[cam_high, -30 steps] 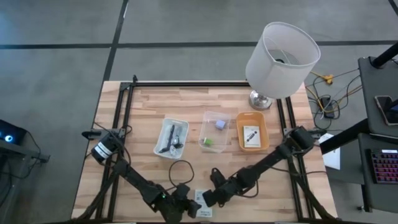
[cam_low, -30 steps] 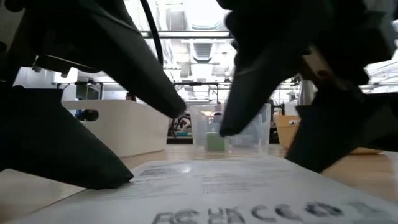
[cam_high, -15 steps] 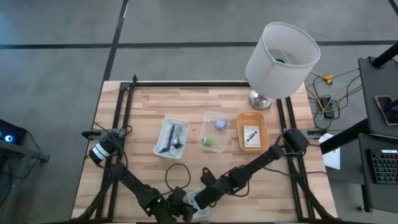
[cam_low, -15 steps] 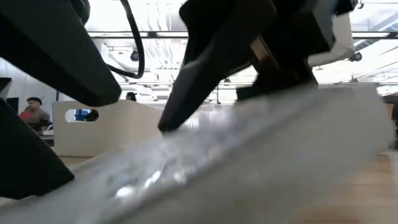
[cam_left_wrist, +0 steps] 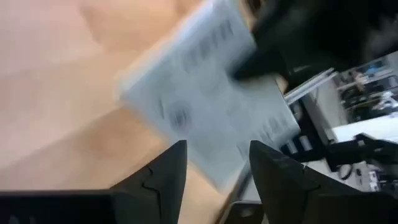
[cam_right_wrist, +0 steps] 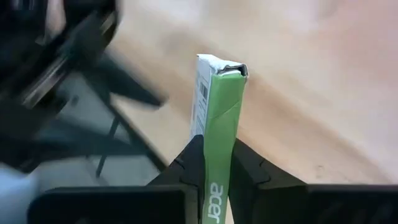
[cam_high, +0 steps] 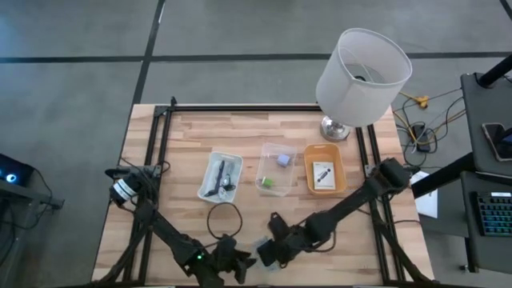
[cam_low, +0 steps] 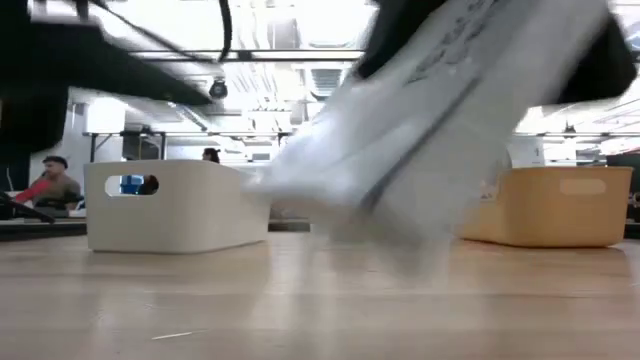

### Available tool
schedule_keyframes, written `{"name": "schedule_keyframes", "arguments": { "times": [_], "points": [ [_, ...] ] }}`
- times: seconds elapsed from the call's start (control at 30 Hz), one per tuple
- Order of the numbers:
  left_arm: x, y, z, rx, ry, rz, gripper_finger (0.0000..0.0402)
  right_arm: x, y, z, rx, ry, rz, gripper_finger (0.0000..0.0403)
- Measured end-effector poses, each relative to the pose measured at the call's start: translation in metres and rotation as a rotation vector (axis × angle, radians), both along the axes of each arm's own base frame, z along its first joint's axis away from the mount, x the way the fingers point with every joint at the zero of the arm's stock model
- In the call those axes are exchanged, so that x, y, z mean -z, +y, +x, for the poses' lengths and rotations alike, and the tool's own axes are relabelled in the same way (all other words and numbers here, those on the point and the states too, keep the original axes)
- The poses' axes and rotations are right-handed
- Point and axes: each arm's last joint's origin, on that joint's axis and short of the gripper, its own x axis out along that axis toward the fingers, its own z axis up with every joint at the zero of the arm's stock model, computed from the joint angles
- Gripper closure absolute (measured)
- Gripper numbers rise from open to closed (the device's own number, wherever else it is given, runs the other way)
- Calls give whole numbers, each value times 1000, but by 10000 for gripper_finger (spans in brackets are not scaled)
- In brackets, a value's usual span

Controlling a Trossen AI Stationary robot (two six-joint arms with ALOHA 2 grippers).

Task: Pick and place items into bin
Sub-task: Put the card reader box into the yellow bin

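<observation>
A flat white-and-green packet [cam_right_wrist: 217,106] with black print is off the table near its front edge, with my right gripper [cam_right_wrist: 216,148] shut on it; the low view shows it blurred and tilted [cam_low: 450,110]. My left gripper [cam_left_wrist: 214,158] stands open just to the left of it [cam_high: 232,260], touching nothing. At mid-table, a white bin [cam_high: 220,176] holds a dark cable bundle. A clear bin [cam_high: 276,150] holds a lavender block [cam_high: 283,159] and a green piece [cam_high: 268,182]. An orange bin [cam_high: 324,152] holds another packet [cam_high: 322,174]. My right gripper pinches the packet's two broad faces between its two fingers, at the packet's near end [cam_right_wrist: 219,163]. The packet sticks out past the fingertips, seen edge-on in the right wrist view. It is lifted clear of the table and tilted [cam_low: 450,110].
A lamp with a white shade [cam_high: 364,76] stands at the table's far right corner. A loose black cable loop [cam_high: 224,216] lies between the white bin and the grippers. Bare wood lies to the left of the bins and along the right front.
My right gripper reached left over the packet lying flat near the front edge, shut on it and lifted it clear, tilting it up, then drew back a little to the right. My left gripper stayed open beside it.
</observation>
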Motion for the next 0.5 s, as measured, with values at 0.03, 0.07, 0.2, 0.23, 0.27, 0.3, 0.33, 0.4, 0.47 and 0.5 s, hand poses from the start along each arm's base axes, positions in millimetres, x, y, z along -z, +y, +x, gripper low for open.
{"name": "schedule_keyframes", "arguments": {
  "times": [0.03,0.07,0.2,0.23,0.27,0.3,0.33,0.4,0.47,0.5],
  "points": [
    [-6,1,-1,-5,-16,15,242,-9,-2,-7,41,17,-31,373],
    [-11,2,-2,-6,-28,39,242,-19,-3,-14,88,29,-56,373],
    [-26,6,-5,6,-41,127,242,-60,-18,-52,278,124,-178,372],
    [-29,8,-6,10,-35,144,242,-67,-22,-61,308,159,-205,372],
    [-31,9,-6,13,-35,157,242,-74,-28,-70,333,194,-224,372],
    [-33,10,-6,19,-35,166,242,-80,-34,-78,352,230,-245,372],
    [-34,11,-7,24,-25,184,242,-86,-42,-86,370,266,-264,372],
    [-38,13,-9,29,-13,196,242,-100,-59,-101,413,326,-287,372],
    [-40,16,-12,32,8,218,242,-111,-78,-117,458,393,-332,372],
    [-42,17,-14,37,22,229,242,-116,-87,-123,476,415,-342,372]
  ]
}}
